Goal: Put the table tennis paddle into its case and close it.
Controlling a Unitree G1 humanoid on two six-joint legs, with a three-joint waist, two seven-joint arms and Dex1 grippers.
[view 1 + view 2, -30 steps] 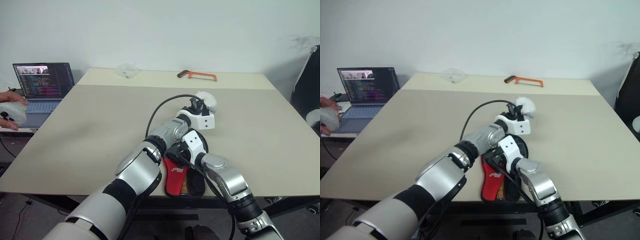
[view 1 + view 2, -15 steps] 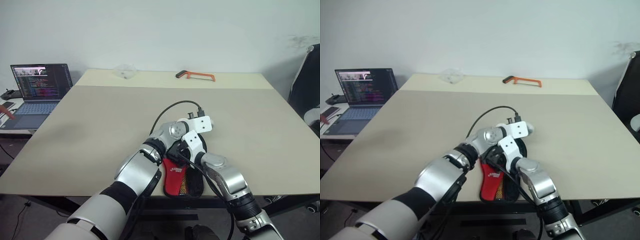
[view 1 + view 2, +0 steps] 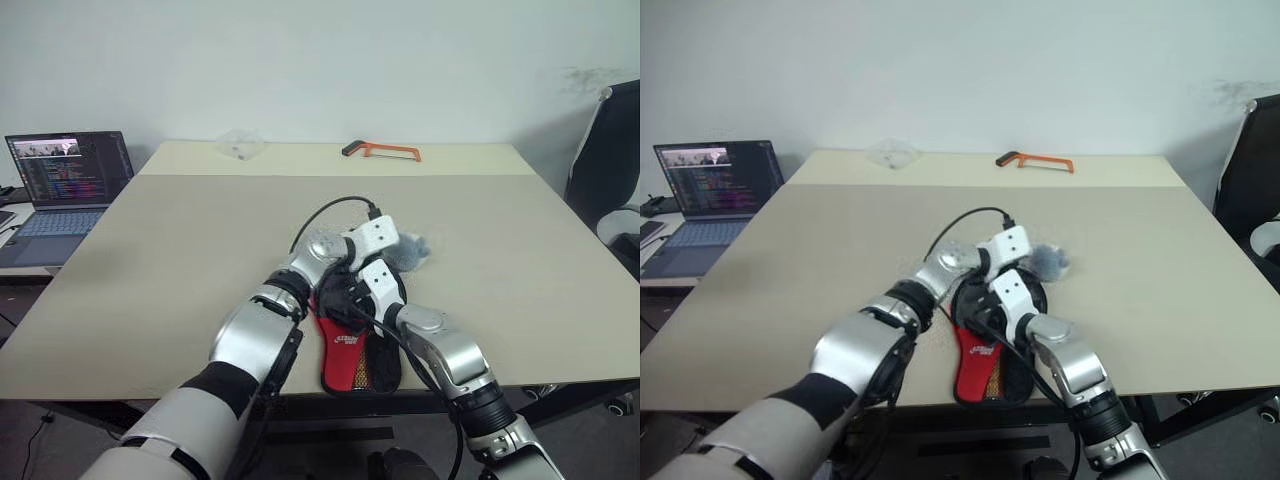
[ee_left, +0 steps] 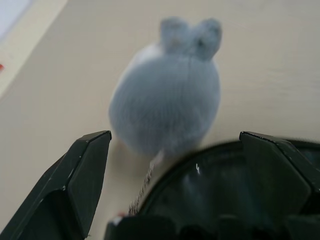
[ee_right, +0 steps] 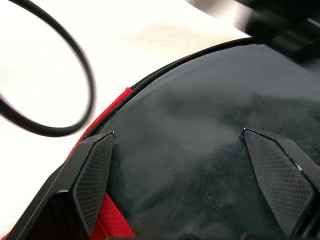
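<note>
Two robot arms meet over a paddle case near the front edge of a beige tabletop.

The case, black with a red lettered panel, lies flat on the tabletop, its narrow end toward the front edge. The left gripper hangs over the case's far rim, jaws wide open and empty, facing a small grey plush toy just beyond the case. The right gripper hovers above the case's dark round face, jaws spread wide, holding nothing. The paddle cannot be made out. An orange-handled hacksaw lies near the far edge; a laptop stands to the left.
</note>
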